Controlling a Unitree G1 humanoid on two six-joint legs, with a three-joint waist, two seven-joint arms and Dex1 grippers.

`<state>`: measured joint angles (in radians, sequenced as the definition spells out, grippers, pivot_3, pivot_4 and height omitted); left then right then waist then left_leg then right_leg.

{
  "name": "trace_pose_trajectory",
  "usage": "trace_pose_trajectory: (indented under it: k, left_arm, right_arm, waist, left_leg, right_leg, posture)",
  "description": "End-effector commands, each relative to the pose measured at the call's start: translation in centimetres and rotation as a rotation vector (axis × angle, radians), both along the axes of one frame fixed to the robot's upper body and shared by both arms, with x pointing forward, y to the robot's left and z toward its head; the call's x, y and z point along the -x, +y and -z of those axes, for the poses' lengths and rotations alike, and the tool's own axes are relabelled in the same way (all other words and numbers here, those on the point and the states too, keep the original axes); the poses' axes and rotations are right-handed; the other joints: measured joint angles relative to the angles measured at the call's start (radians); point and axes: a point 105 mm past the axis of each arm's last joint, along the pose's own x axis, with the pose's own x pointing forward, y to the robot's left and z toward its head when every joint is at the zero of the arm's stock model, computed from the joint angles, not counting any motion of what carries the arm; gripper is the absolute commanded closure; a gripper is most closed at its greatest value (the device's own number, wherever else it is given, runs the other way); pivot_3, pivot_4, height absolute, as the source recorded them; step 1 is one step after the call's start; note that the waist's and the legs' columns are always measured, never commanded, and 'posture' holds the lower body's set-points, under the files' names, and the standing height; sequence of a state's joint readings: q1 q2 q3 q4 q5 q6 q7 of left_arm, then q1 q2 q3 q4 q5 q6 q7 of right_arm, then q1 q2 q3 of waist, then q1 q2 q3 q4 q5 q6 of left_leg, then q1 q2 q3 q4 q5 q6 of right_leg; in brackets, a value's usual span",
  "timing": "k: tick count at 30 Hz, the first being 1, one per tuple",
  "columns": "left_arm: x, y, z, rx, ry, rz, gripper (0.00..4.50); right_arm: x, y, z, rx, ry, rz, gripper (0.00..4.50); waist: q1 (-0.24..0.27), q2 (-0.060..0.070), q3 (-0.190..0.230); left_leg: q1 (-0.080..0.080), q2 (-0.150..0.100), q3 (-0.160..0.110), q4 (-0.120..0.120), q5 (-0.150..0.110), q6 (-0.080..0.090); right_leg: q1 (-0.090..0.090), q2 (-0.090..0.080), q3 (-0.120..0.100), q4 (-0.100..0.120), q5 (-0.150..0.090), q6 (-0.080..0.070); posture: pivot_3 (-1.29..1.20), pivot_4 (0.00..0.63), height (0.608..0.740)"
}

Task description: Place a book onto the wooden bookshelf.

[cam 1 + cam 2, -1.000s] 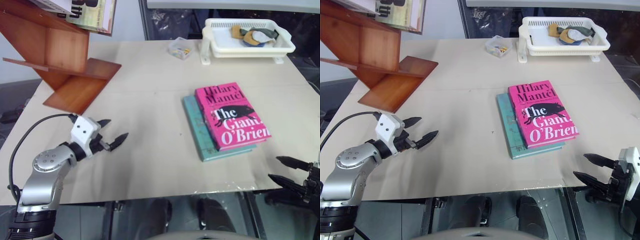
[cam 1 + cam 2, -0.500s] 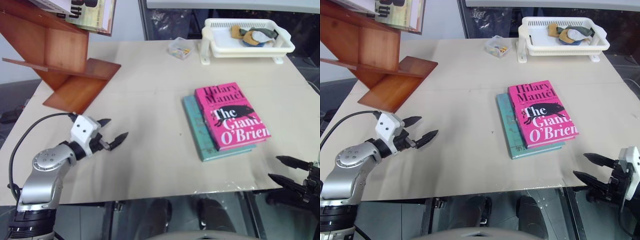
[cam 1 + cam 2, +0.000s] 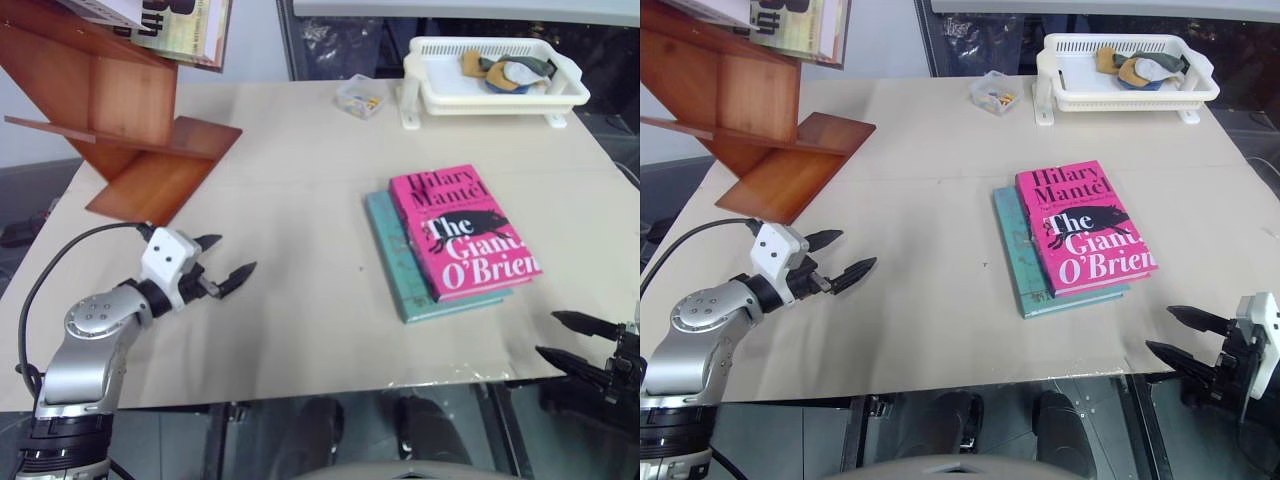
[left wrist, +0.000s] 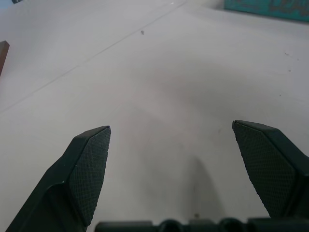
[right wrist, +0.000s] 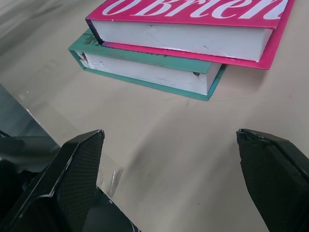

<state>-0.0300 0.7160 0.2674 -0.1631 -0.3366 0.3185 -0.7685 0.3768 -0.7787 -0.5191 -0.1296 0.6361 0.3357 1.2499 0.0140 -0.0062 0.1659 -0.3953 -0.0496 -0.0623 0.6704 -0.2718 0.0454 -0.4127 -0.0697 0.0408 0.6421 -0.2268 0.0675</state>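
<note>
Nearest to me, at the table's front edge on the right, I see my right gripper [image 3: 1180, 335] hanging just off the corner, its two black fingers spread wide apart and holding nothing. On the left, my left gripper [image 3: 225, 258] hovers over the beige table [image 3: 300, 320], its fingers also spread wide and empty, pointing toward the middle of the table.

Further in, right of centre, the book [image 3: 463, 232] lies flat, face up. It is bright pink with white and black lettering and a black animal figure. It rests on top of a teal book [image 3: 398, 270], shifted a little so the teal cover shows along its left and near edges. In the right wrist view both books show their white page edges toward my right gripper.

At the far left stands the wooden bookshelf [image 3: 120, 120], its reddish-brown slanted boards resting on the table, with pale books [image 3: 165, 25] leaning at its top. At the far right sits a white basket tray [image 3: 495, 85] holding small items, a small clear container [image 3: 359, 97] just beside it.
</note>
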Motion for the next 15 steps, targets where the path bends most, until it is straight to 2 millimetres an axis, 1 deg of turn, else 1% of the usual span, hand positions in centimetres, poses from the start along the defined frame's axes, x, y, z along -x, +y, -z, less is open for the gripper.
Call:
trace_pose_trajectory:
  k: [1, 7, 11, 13, 15]
  left_arm:
    - [-0.1, 0.3, -0.8, -0.024, -0.032, 0.003, 0.06]
    - [-0.2, 0.2, -1.1, -0.028, -0.042, 0.013, 0.06]
    - [-0.1, -0.1, -2.1, -0.026, -0.093, 0.051, 0.06]
    - [0.2, 0.3, -2.3, -0.065, -0.106, 0.067, 0.06]
    - [0.6, 0.9, -2.9, -0.032, -0.091, 0.084, 0.06]
  right_arm:
    - [0.1, -0.3, -0.5, 0.01, -0.026, 0.002, 0.0]
    - [-0.1, -0.5, -0.6, 0.023, -0.035, 0.01, 0.0]
    - [-0.6, -1.2, -0.6, 0.055, -0.04, 0.031, 0.0]
    - [-0.9, -1.6, -0.7, 0.075, -0.041, 0.042, 0.0]
    - [-1.1, -1.9, -1.1, 0.082, -0.051, 0.048, 0.0]
  waist:
    - [0.0, 0.0, 0.0]
    - [0.0, 0.0, 0.0]
    - [0.0, 0.0, 0.0]
    - [-0.001, 0.0, 0.0]
    - [-0.002, 0.0, 0.0]
  left_leg:
    - [0.0, 0.0, 0.0, 0.0, 0.0, 0.0]
    - [0.0, 0.0, 0.0, 0.0, 0.0, 0.0]
    - [0.0, 0.0, 0.0, 0.0, 0.0, 0.0]
    - [0.0, 0.0, 0.0, 0.0, 0.0, 0.0]
    - [0.0, 0.0, 0.0, 0.0, 0.0, 0.0]
  right_leg:
    - [0.0, 0.0, 0.0, 0.0, 0.0, 0.0]
    - [0.0, 0.0, 0.0, 0.0, 0.0, 0.0]
    - [0.0, 0.0, 0.0, 0.0, 0.0, 0.0]
    - [0.0, 0.0, 0.0, 0.0, 0.0, 0.0]
    - [0.0, 0.0, 0.0, 0.0, 0.0, 0.0]
  posture:
    - [0.0, 0.15, 0.74]
    - [0.0, 0.15, 0.74]
    - [0.0, 0.15, 0.74]
    - [0.0, 0.15, 0.74]
    - [0.0, 0.15, 0.74]
